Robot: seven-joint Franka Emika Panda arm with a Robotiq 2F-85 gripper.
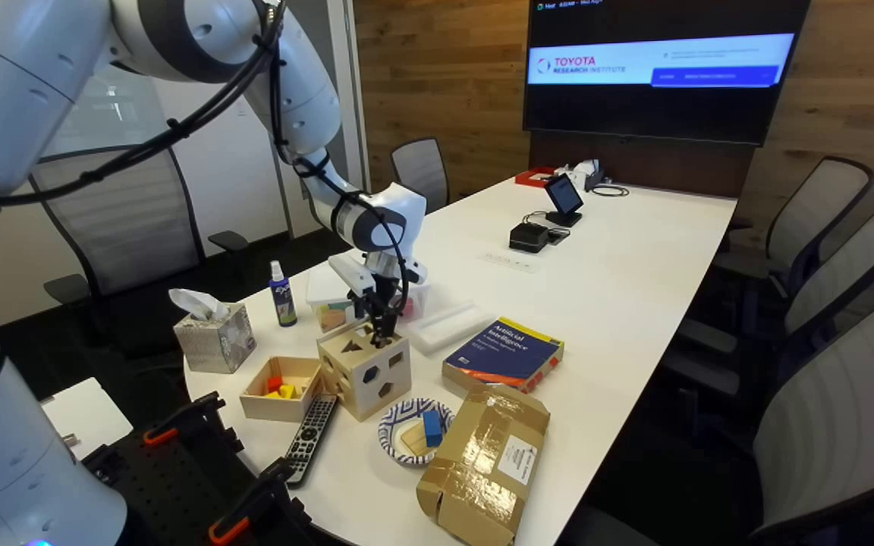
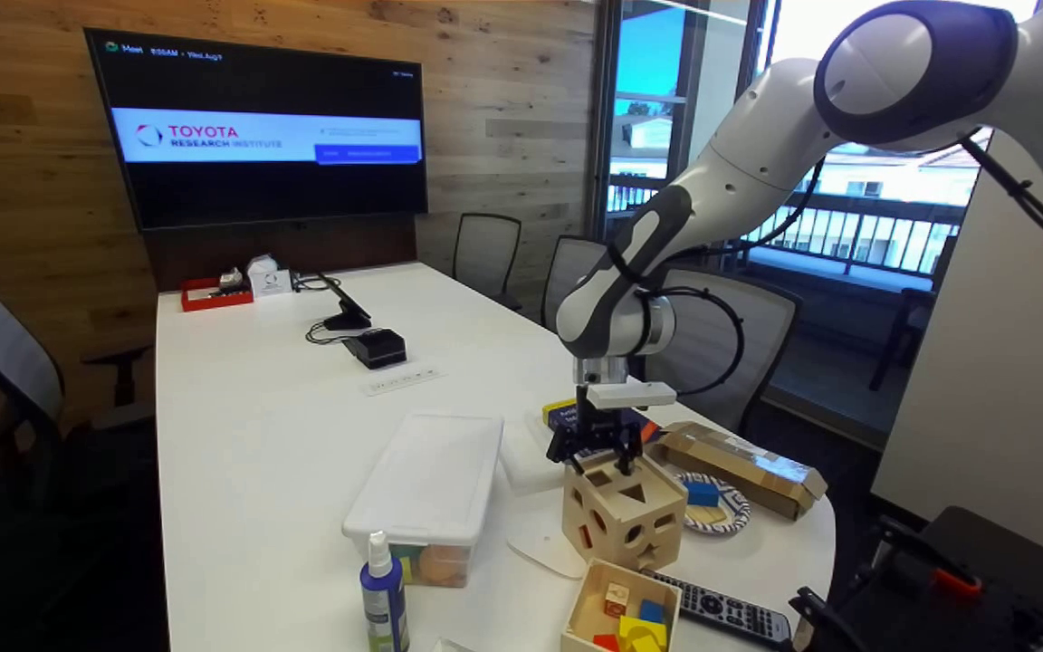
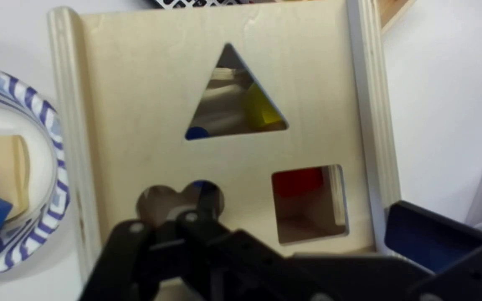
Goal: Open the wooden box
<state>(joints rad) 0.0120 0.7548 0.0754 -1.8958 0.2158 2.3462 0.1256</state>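
Note:
The wooden box [image 1: 361, 400] stands on the table in an exterior view, and it also shows in an exterior view [image 2: 617, 549]. In the wrist view the top of the box [image 3: 140, 125] has a triangle hole, a square hole and a rounded, lobed hole. Yellow, red and blue shapes show inside. My gripper [image 3: 308, 221] is open above the top, near one edge; it also shows in both exterior views [image 1: 373, 331] [image 2: 601, 465]. One finger is at the lobed hole and seems to reach into it. The other finger is outside the raised side rim. Nothing is held.
A small wooden tray [image 1: 274, 409] with coloured blocks and a remote [image 1: 312, 440] stand close to the box. A patterned paper bowl [image 3: 55, 125], a book [image 1: 501, 353], a cardboard packet [image 1: 482, 462], a lidded plastic bin [image 2: 431, 471] and a spray bottle [image 2: 384, 593] are around it.

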